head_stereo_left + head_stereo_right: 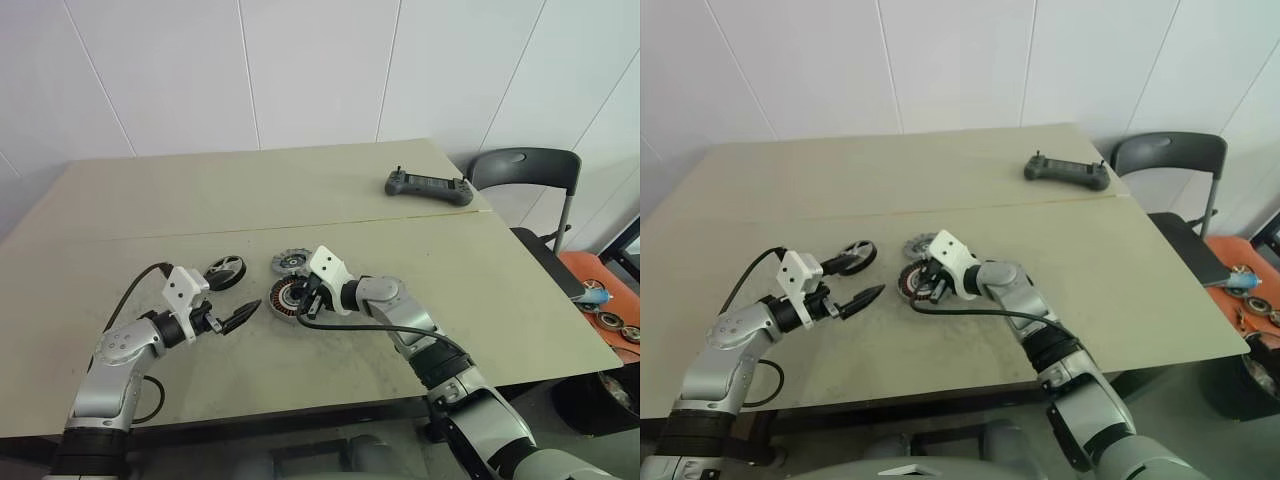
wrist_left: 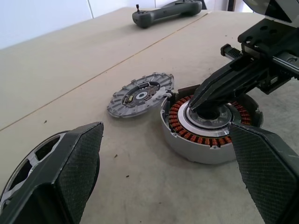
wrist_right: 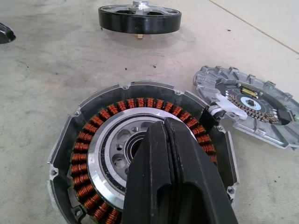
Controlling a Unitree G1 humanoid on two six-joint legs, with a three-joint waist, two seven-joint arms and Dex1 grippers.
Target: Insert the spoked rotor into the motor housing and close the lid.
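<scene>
1. One motor housing is lying flat on the tan table, its single ring of copper windings facing up around a pale centre.
2. One lid, grey with a notched rim, is lying just beside the housing, on its far side, with an edge leaning on the housing's rim.
3. One spoked rotor is sitting on the table to the left of the housing, apart from it, with a dark outer band and a silver hub.
4. Two grippers are working over the table. The right gripper is pressing its two black fingers together with nothing between them, tips pointing down into the housing's centre.
5. The left gripper is hanging with its fingers spread wide and gripping nothing, just in front of the rotor.
6. One dark handheld controller is lying near the table's far right edge, well apart from the parts.
7. One dark chair is standing beyond the table's right corner.
</scene>
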